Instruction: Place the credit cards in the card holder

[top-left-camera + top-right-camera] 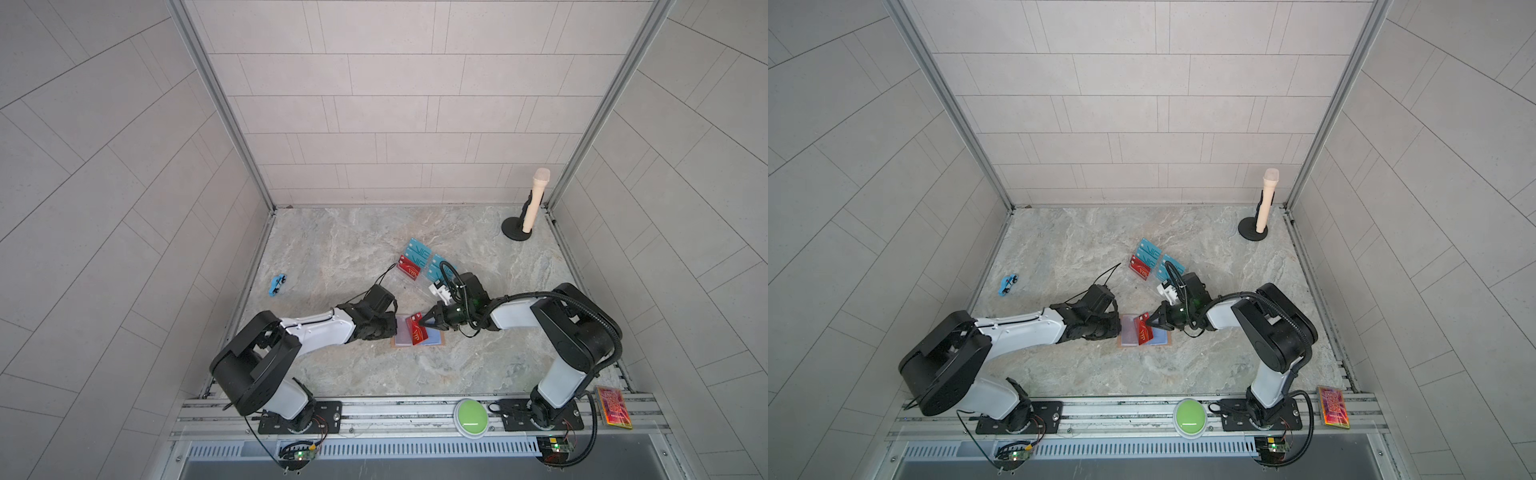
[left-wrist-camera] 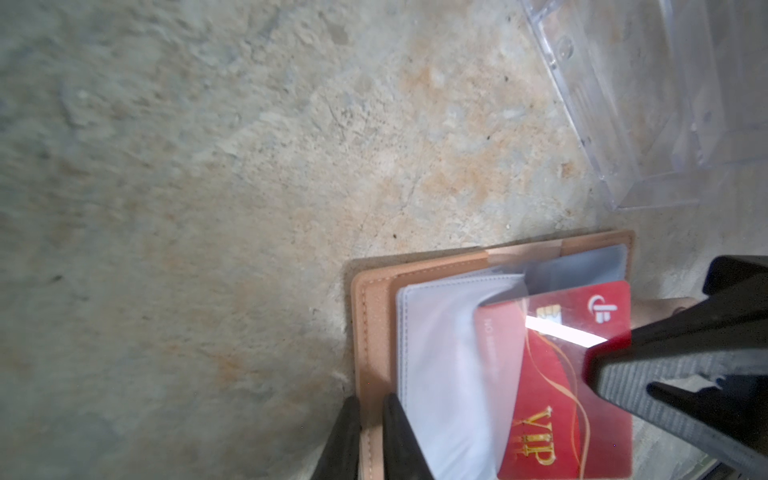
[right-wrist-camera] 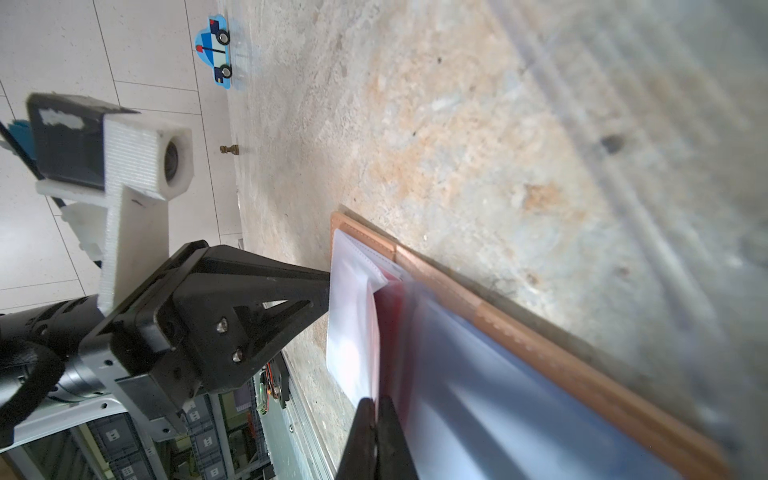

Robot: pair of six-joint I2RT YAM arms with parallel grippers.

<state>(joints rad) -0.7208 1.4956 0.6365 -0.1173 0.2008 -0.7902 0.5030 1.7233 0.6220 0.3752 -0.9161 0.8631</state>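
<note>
The left claw (image 2: 370,419) pinches the holder (image 1: 434,338) edge, low centre in both top views, steadying it, while the right claw (image 1: 424,321), closed on a red card (image 1: 415,335), aims it into a pocket (image 2: 440,365).

Marbled tabletop (image 1: 353,249) with card holder (image 1: 435,338), toy car (image 1: 277,285), acrylic stand (image 2: 644,124), microphone stand (image 1: 515,230)

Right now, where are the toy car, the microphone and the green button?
toy car (image 1: 277,285): in a top view, blue body
microphone (image 1: 534,210): in a top view, handle
green button (image 1: 472,415): in a top view, dome
</note>
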